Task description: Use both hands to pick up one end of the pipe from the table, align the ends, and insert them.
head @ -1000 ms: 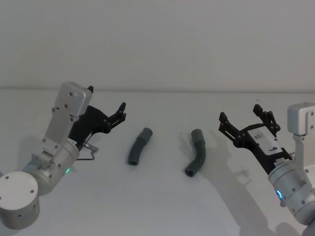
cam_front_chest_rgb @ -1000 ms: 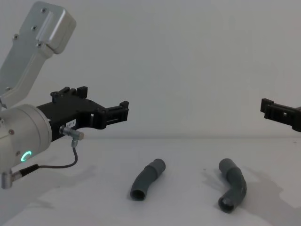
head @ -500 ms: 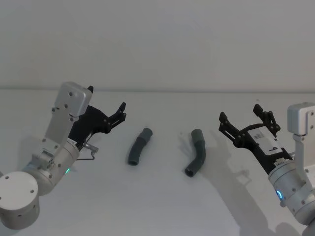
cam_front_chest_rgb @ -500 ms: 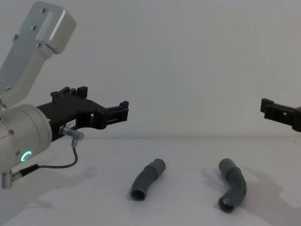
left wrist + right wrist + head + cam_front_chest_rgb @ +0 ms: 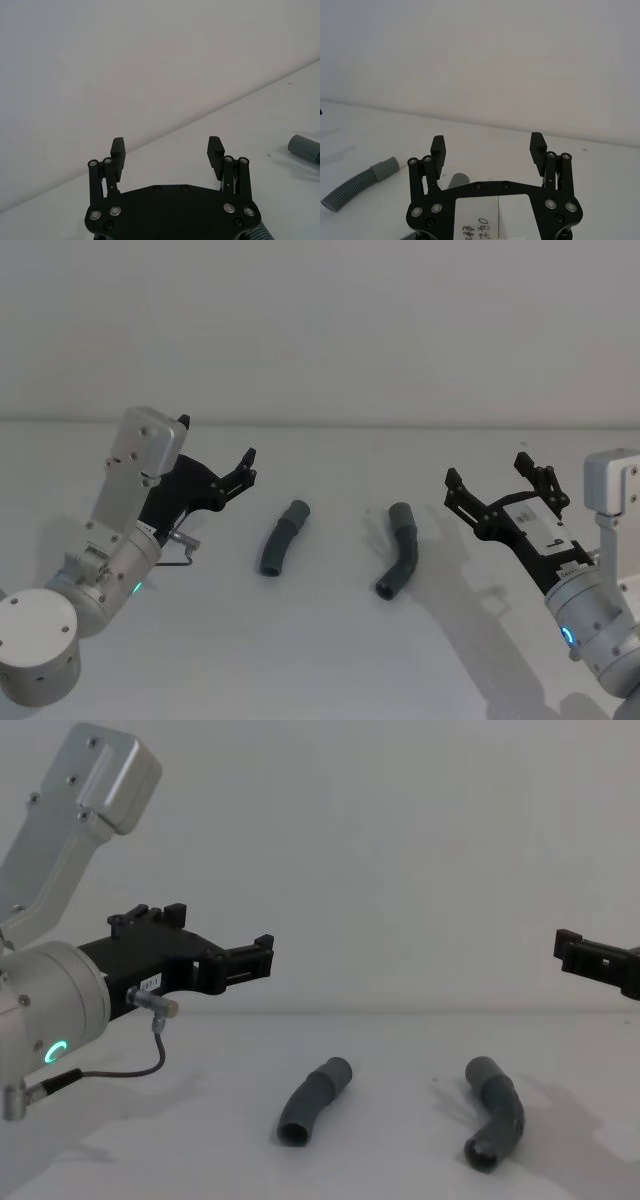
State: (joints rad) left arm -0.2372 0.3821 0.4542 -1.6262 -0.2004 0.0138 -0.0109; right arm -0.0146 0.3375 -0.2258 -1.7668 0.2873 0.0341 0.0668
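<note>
head view: nothing has shifted in the past second. the left claw (image 5: 217, 440) hangs over the left side of the table (image 5: 320, 670), fingers spread wide and empty, and the right claw (image 5: 488, 472) hangs over the right side, equally wide and empty. between them, around the middle of the table and well back from its far edge, the left pipe piece (image 5: 281, 538) and the right pipe piece (image 5: 400, 552) lie flat, apart from each other and untouched, each near its own claw but not between its fingers. left wrist view: the left claw's two fingers stand apart with nothing but table and wall (image 5: 150, 60) between them, and a grey pipe end (image 5: 303, 147) peeks in off to one side, clear of the fingers. right wrist view: the right claw's fingers are likewise apart, with a grey collar (image 5: 459, 178) just beyond the claw's body and a ribbed piece (image 5: 355, 186) lying farther off. chest view: both pieces rest on the table with open ends towards its near edge, while the claws hover higher up at either side. the stillness suggests the job has barely begun. both pieces await a first grasp, and lining up and joining the ends all lies ahead.
</note>
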